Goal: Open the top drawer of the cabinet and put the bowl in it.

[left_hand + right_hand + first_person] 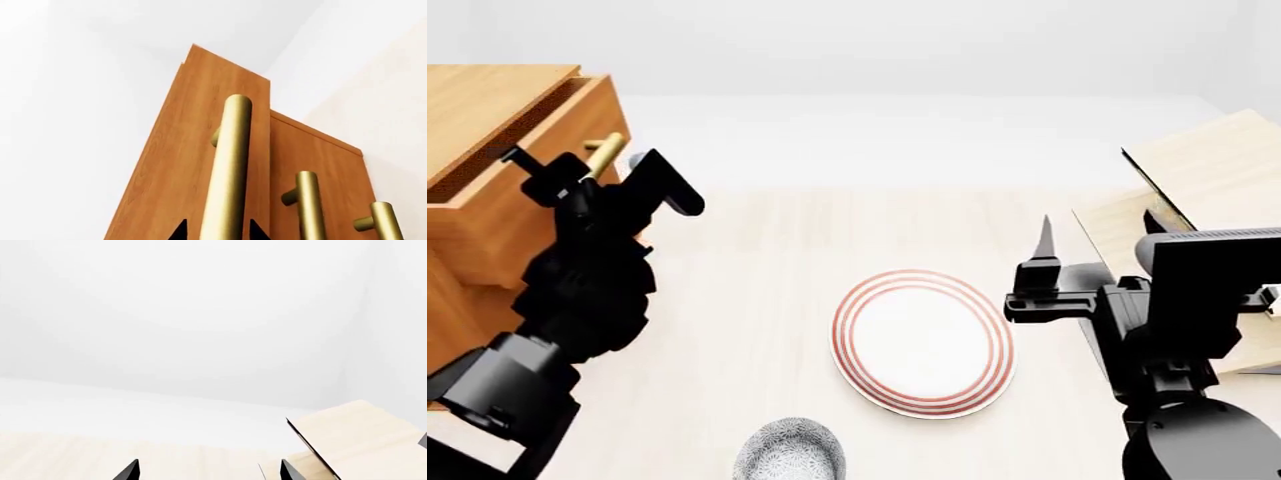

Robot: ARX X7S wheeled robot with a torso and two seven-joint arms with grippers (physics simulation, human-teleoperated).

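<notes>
L arm is reaching up and out toward the cabinet [481, 200] at the head view's left edge, its dark links stacking from the lower left corner to the handle [605, 150]. L gripper [217, 231] is sitting astride the brass handle of the top drawer [200, 150]: in the L wrist view the two black fingertips [179, 232] are showing on either side of the bar, w/ the bar running between them. Whether the pads are actually pressing the bar, can't tell. Top drawer is standing proud of the cabinet front, its front panel clearly stepping out ahead of the two lower drawers' handles [308, 205].

R arm is folding in at the lower right, forearm pointing toward the middle of the table [761, 250]. R gripper [209, 471] is spread, holding nothing, tips well apart over the pale tabletop; one finger [1046, 240] is pointing up in the head view.

Bowl [790, 450] is sitting on the table at the bottom edge of the head view, partly cut off, just beside the red-ringed plate [924, 342], apart from both grippers. Plate is lying flat between the two arms. Pale wooden rack [1201, 180] is tilting at the right edge, just behind the R arm. Bare tabletop is stretching between plate and cabinet.
</notes>
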